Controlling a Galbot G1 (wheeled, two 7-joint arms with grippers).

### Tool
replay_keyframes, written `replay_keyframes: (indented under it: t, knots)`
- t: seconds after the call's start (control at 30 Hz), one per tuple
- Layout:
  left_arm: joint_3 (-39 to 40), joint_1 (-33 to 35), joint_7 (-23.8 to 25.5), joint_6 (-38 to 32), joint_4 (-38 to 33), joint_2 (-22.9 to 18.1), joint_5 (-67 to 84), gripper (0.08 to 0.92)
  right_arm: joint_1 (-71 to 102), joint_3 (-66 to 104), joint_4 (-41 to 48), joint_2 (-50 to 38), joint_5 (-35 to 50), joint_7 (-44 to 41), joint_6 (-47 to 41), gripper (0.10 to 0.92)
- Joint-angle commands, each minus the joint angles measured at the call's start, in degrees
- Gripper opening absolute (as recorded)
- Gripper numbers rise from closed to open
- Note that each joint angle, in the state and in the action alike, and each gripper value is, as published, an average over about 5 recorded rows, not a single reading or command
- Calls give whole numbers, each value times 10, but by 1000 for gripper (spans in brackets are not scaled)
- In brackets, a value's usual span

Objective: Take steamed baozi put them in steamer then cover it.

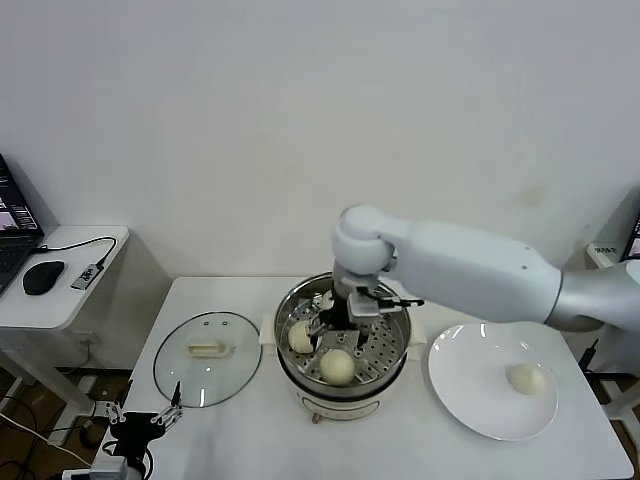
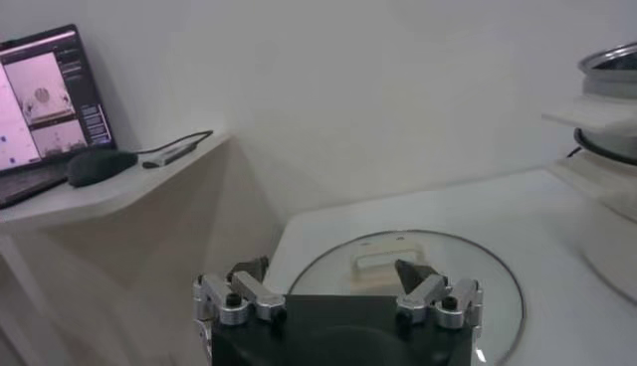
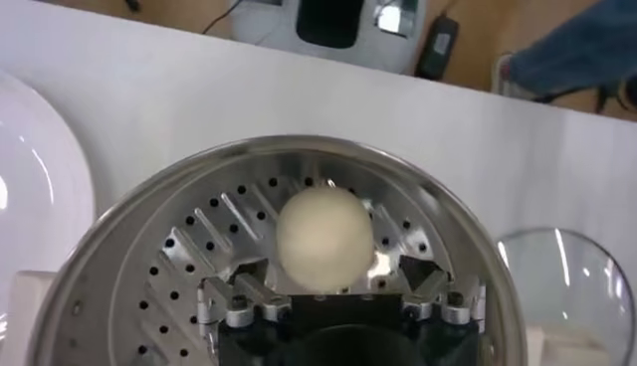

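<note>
The steamer (image 1: 283, 315) stands mid-table with three baozi showing on its perforated tray, one on the left (image 1: 300, 336), one at the front (image 1: 338, 366) and one partly hidden at the back. My right gripper (image 1: 340, 318) is down inside the pot, open. In the right wrist view a baozi (image 3: 321, 237) rests on the tray (image 3: 189, 269) between the spread fingers (image 3: 231, 295), loose. Another baozi (image 1: 526, 378) lies on the white plate (image 1: 465, 390). The glass cover (image 1: 207, 358) lies flat to the left of the pot. My left gripper (image 1: 150, 418) waits open and empty by the table's front left corner.
A side table (image 1: 70, 300) on the left holds a laptop (image 2: 40, 99), a mouse (image 1: 42, 277) and a cable. The left wrist view shows the cover (image 2: 398, 288) just ahead and the pot's edge (image 2: 612, 90). The wall is close behind the table.
</note>
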State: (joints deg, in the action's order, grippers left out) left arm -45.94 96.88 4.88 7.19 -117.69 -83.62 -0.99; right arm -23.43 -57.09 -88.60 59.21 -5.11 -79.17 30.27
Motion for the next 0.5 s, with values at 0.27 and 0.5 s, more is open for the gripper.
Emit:
replay_keyframes:
  t: [0.27, 0.5]
  knots:
    - [13, -2, 4, 1, -2, 6, 0, 823, -61, 41, -5, -249, 169, 5, -305, 823]
    - [17, -2, 7, 5, -3, 11, 2, 823, 90, 163, -6, -359, 127, -4, -435, 823]
